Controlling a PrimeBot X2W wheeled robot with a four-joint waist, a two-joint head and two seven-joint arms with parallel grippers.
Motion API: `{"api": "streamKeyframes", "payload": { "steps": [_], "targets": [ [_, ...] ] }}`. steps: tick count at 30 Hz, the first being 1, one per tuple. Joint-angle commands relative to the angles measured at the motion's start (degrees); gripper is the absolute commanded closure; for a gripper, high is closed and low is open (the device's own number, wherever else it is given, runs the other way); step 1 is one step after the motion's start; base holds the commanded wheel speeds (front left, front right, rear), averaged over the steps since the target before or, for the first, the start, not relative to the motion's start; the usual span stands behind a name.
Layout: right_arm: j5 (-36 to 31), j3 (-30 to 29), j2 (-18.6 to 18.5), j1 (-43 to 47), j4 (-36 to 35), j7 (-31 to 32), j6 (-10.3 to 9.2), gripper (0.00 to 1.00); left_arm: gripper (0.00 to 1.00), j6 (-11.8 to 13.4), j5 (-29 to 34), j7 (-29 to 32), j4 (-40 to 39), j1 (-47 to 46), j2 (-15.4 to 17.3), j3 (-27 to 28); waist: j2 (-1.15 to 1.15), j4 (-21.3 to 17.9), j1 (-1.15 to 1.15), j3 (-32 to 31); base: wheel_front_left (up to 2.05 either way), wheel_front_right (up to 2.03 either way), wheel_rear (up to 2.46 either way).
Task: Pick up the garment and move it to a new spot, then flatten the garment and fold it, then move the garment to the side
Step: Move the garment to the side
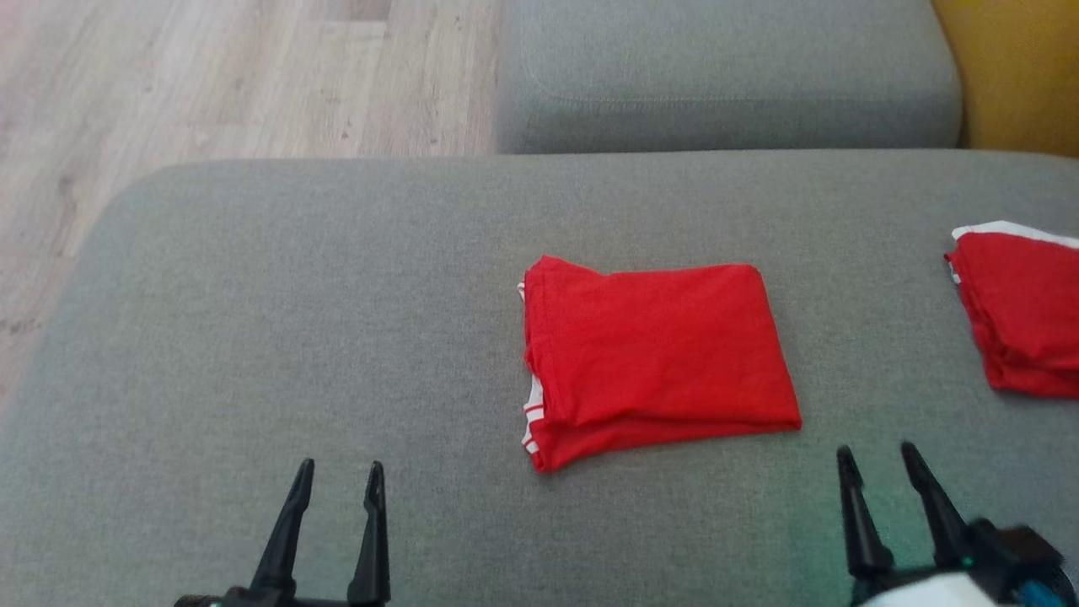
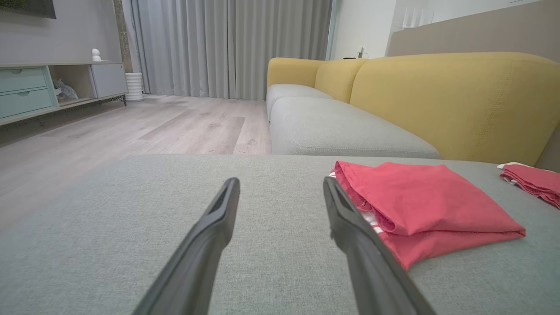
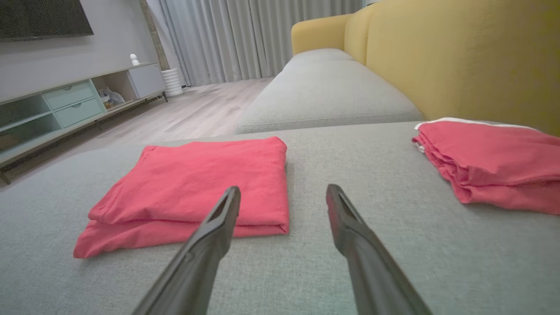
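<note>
– Garment (image 1: 657,354) is lying folded at the centre of the head view, on the sofa cushion (image 1: 253,337). Which step is running?
– Folding is looking finished; the move to the side is coming up. Left hand (image 1: 340,464), lower left, and right hand (image 1: 876,448), lower right, are standing with fingers apart, holding nothing, short of the cloth.
– And next?
– A hand is needing to reach in, pinch every layer at an edge and carry it sideways, perhaps toward the other red pile (image 1: 1020,312) at the right edge.
</note>
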Motion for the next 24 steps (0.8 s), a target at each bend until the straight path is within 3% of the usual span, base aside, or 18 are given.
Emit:
{"api": "streamKeyframes", "payload": {
  "steps": [1, 9, 20, 21, 22, 24],
  "targets": [
    [-0.27, 1.83, -1.04, -4.49, -1.02, -0.79, -0.04, 0.0, 0.0, 0.32, -0.16, -0.37, -2.21, -2.54, -0.46, 1.26, 0.0, 0.0, 0.0, 0.84, 0.0, 0.0, 0.0],
    [1.89, 3.79, -3.45, -15.71, 8.49, -0.46, -0.04, 0.0, 0.0, 0.52, 0.58, -0.37, -3.5, -5.99, -0.46, -1.33, 0.0, 0.66, 0.0, 7.1, 0.0, 0.0, 0.0],
    [12.45, 10.86, -7.79, -29.78, 22.14, 12.21, -0.04, 0.0, 0.0, 1.25, 0.73, -0.37, -2.72, -10.0, -0.46, -3.97, 0.0, 2.38, 0.0, 11.76, 0.0, 0.0, 0.0],
    [14.13, 12.12, -7.9, -30.29, 22.92, 13.14, -0.04, 0.53, 0.0, 1.38, 0.65, -0.37, -2.62, -10.17, -0.46, -4.15, 0.0, 2.44, 0.0, 11.92, 0.0, 0.0, 0.0],
    [15.52, 13.41, -8.22, -30.78, 23.4, 13.56, -0.04, 1.0, 0.0, 1.5, 0.58, -0.37, -2.53, -10.32, -0.46, -4.33, 0.0, 2.46, 0.0, 12.07, 0.0, 0.0, 0.0],
    [17.37, 14.72, -9.33, -31.83, 24.08, 12.88, -0.04, 1.0, 0.0, 1.77, 0.5, -0.37, -2.48, -10.56, -0.47, -4.61, 0.0, 2.22, 0.0, 12.39, 0.0, 0.0, 0.0]
  ]
}}
